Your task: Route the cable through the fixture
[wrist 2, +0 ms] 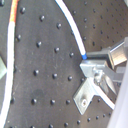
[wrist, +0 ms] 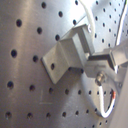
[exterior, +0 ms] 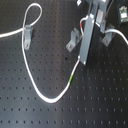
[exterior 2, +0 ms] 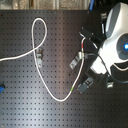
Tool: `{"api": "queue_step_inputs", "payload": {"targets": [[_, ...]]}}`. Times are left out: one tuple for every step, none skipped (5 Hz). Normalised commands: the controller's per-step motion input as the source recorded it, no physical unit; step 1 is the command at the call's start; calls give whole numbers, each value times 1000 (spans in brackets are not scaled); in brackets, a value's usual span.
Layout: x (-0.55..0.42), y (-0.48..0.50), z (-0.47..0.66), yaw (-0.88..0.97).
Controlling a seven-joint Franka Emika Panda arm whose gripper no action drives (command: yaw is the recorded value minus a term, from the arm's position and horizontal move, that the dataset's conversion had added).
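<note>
The cable (exterior: 37, 92) loops across the table (exterior: 95, 107), passing beside the upper-left bracket (exterior: 27, 34) in the first exterior view; the hand (wrist 2: 100, 70) pinches it beside another bracket (wrist: 65, 55).

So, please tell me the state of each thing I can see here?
Long thin white cable: slack, looped beside the left grey metal bracket, one part held by gripper.
Middle grey bracket: upright, no cable in it.
Gripper: shut on the cable.
</note>
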Motion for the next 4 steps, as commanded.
{"api": "queue_step_inputs", "payload": {"targets": [[-101,212,-57,343],[-176,193,-1,269],[-200,84,-210,0],[-72,-73,-691,0]]}}
